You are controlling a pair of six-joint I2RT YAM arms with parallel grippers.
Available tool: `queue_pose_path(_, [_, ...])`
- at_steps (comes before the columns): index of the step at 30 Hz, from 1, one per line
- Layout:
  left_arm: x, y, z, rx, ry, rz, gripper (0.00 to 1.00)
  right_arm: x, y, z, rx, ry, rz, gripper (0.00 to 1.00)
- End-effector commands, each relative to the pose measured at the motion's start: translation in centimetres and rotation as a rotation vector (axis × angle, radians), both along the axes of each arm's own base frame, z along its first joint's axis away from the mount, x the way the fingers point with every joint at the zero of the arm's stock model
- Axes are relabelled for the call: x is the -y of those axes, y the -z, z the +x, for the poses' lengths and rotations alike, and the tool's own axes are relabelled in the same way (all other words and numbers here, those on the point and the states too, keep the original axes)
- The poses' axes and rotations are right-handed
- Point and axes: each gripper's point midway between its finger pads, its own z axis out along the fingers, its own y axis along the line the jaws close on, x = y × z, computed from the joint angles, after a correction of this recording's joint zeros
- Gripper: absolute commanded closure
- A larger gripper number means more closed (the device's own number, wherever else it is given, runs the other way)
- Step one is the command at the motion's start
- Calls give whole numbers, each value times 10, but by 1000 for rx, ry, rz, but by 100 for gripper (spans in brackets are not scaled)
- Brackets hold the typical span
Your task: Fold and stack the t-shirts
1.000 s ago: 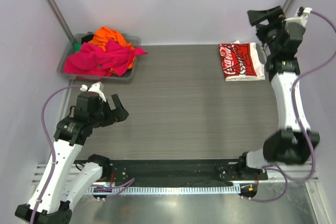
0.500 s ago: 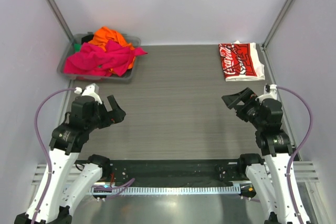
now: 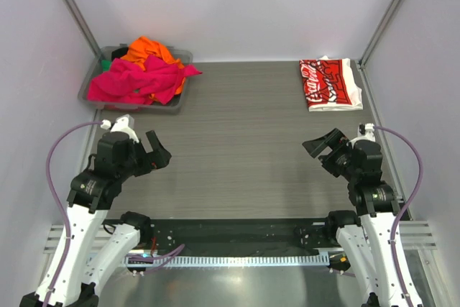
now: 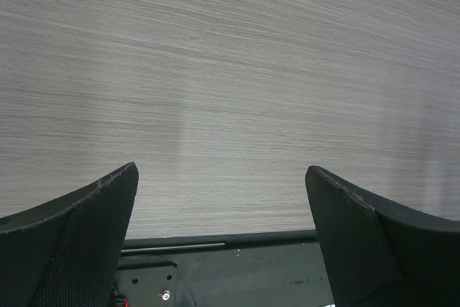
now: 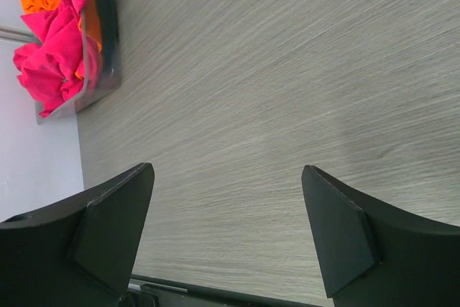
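Since neither arm has cloth within reach, you have a long reach ahead, and that is where trouble could start. Across the grey wood-grain table [image 3: 244,141], the grey plastic bin [image 3: 169,105] sits at the upper left of the overhead frame, heaped with a crumpled hot pink t-shirt [image 3: 136,84] and an orange t-shirt [image 3: 147,49] bunched against it. If you pinch into that heap carelessly, you could well lift two shirts at once or drag the bin by a snagged sleeve.

At the upper right lies the folded cream-white t-shirt with the red-and-white print [image 3: 330,84]. A low pass by your right arm could ruffle it and spoil the fold.

The left gripper [image 3: 153,151] hovers at lower left with its jaws spread wide and holding nothing, well short of the bin. The right gripper [image 3: 323,153] hovers at lower right, equally wide and empty, below the folded shirt and well apart from it. Its wrist view shows the bin far off at upper left.
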Motion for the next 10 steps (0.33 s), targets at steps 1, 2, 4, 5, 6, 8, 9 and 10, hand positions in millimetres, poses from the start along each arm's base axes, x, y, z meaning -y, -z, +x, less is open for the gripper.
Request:
queue_pose_path(1, [0, -6, 6, 38, -16, -11, 0, -1, -4, 0, 18, 4, 9, 10])
queue_pose_path(2, [0, -6, 6, 38, -17, -11, 0, -1, -4, 0, 16, 5, 11, 10])
queue_pose_path(4, [0, -5, 7, 35, -16, -11, 0, 0, -1, 0, 8, 10, 10, 10])
queue_pose_path(5, [0, -5, 6, 34, -15, -11, 0, 0, -1, 0, 9, 13, 12, 10])
queue_pose_path(6, [0, -5, 7, 35, -16, -11, 0, 0, 2, 0, 1, 11, 12, 10])
queue_pose_path(8, [0, -4, 7, 30, -15, -11, 0, -2, 1, 1, 15, -6, 13, 10])
queue_pose_path(9, [0, -5, 7, 32, -15, -11, 0, -2, 0, 1, 20, -10, 5, 10])
queue_pose_path(10, [1, -5, 6, 32, -13, -11, 0, 7, 1, 2, 13, 35, -20, 9])
